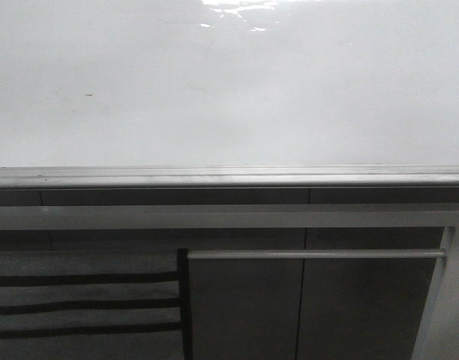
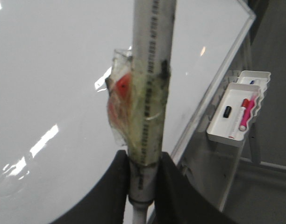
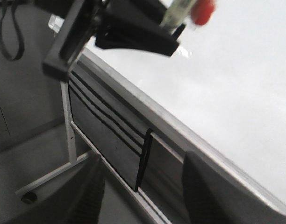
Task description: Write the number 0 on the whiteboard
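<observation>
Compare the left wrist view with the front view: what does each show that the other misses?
Only the left wrist view shows the left hand shut on a taped white marker, plus a white tray holding spare markers. Only the front view shows the grey lower rail and dark cabinet panels. Both show the whiteboard, with no 0 visible on it.

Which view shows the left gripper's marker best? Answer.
Left wrist view: the taped white marker fills it, clamped in the left gripper. Right wrist view shows only its blurred red end; front view shows none of it.
</observation>
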Motion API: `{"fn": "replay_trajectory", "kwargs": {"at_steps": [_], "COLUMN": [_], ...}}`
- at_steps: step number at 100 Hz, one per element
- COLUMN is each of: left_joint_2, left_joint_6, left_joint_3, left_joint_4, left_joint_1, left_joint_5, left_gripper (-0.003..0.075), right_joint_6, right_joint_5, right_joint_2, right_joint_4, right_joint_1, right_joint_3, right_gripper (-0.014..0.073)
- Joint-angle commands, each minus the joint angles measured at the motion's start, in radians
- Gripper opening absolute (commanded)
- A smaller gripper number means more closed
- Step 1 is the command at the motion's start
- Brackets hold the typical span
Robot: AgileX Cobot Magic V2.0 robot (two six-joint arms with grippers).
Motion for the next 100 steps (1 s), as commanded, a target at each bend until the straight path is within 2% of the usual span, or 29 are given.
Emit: {"fn": "replay_trajectory", "kwargs": {"at_steps": [1,15,30,62,83,100], "left_joint_2": [-0.096,-0.203,-0.271,-0.274,-0.274,-0.274], "left_joint_6": [0.005,0.005,0.003,-0.064,-0.365,-0.532], "left_joint_3": [0.038,0.127,0.160,0.160,0.127,0.110], "left_joint_4": [0.012,-0.037,-0.039,-0.039,-0.039,-0.044], "left_joint_1": [-0.027,-0.029,-0.029,-0.029,-0.029,-0.027], "left_joint_5": [0.016,-0.092,-0.289,-0.328,-0.336,-0.526], "left_gripper": [-0.0019,-0.0019,-0.0019,-0.0019,-0.0019,-0.0019], "right_joint_6": [-0.022,-0.058,-0.066,-0.066,-0.066,-0.066], "right_joint_5": [-0.031,0.050,0.131,0.144,0.133,0.133], "right_joint_2": [0.040,0.094,0.171,0.272,0.274,0.274], "right_joint_4": [0.024,0.024,0.024,0.037,0.037,0.037], "right_joint_1": [0.004,0.004,0.004,0.004,0.004,0.004], "right_joint_3": [-0.097,-0.211,-0.314,-0.362,-0.358,-0.358], "right_gripper": [0.0329,0.0329,0.0329,0.0329,0.0329,0.0329]}}
